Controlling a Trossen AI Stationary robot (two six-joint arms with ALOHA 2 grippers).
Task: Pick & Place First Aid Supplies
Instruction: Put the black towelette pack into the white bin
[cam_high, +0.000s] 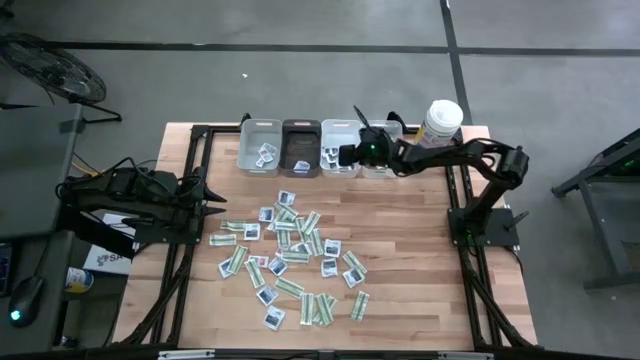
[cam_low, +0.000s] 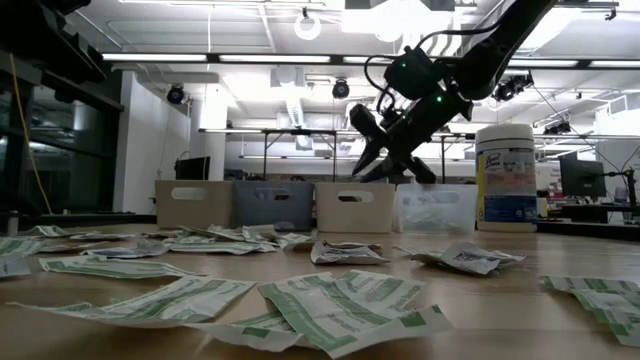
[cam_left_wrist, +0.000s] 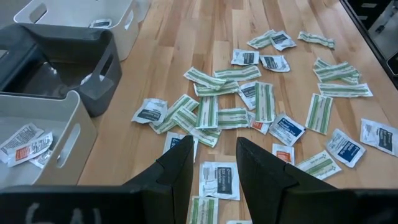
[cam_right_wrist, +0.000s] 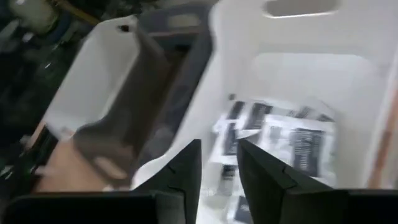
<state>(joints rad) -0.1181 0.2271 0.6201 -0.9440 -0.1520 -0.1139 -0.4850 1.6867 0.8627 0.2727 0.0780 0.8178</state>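
Wooden table (cam_high: 400, 240): right tool (cam_high: 352, 153) above white bin (cam_high: 339, 165), narrowly parted, empty; packets (cam_high: 290, 255) scattered

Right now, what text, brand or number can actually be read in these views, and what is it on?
Canister: blue label with a logo, too blurred to read for certain.
Packets on the table: dark-blue and green print, too small to read.
Packets in the white bin: dark marks, blurred.
Box under the table's left edge: partly hidden letters, "SA" readable.

Packets (cam_high: 290, 262) before bins (cam_high: 301, 148)
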